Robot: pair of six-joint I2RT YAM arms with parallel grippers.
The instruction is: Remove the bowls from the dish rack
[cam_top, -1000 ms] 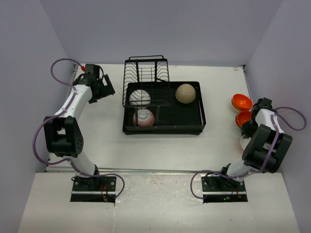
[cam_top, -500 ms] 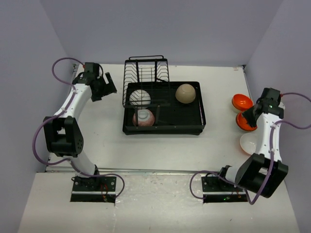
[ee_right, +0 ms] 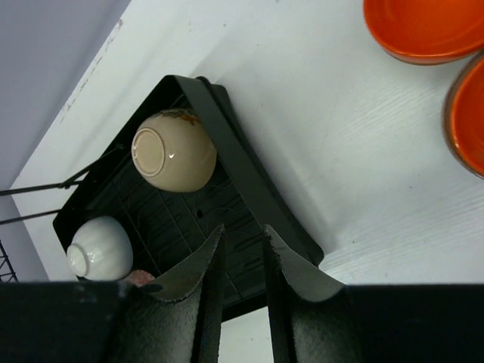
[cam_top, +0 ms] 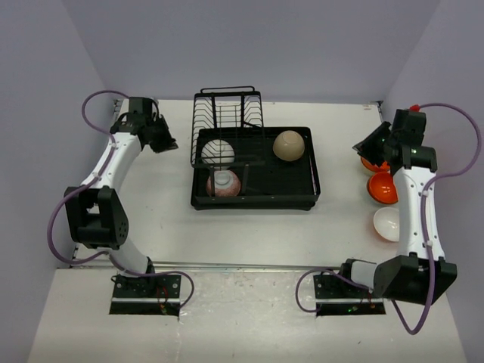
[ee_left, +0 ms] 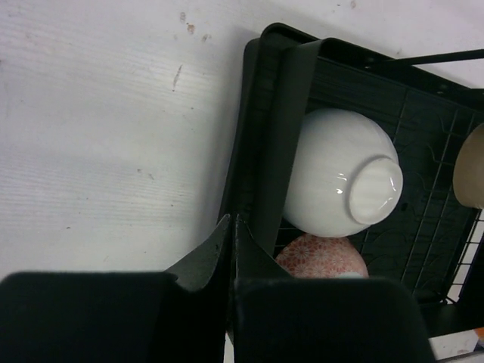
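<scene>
Now the left hand (ee_left: 232, 223) has snapped fully closed on nothing beside the black wire dish rack (cam_top: 302, 198), while the right hand (ee_right: 242, 231), slightly parted and empty, has risen above the glossy orange bowls (cam_top: 383, 187) on the white tabletop (cam_top: 249, 234). Three upturned bowls wait inside, so unloading is unfinished: a smooth white ceramic bowl (ee_left: 340, 181), a pink-patterned bowl (ee_left: 321, 257) and a smooth beige bowl (ee_right: 172, 150).

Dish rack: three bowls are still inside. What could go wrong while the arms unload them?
1. The white bowl and the patterned bowl lie close together in the dish rack; lifting one may knock the other.
2. The beige bowl lies foot up, so a tool may slip on its round side.
3. The right tool hangs near the orange bowls; a low swing may hit them.
</scene>
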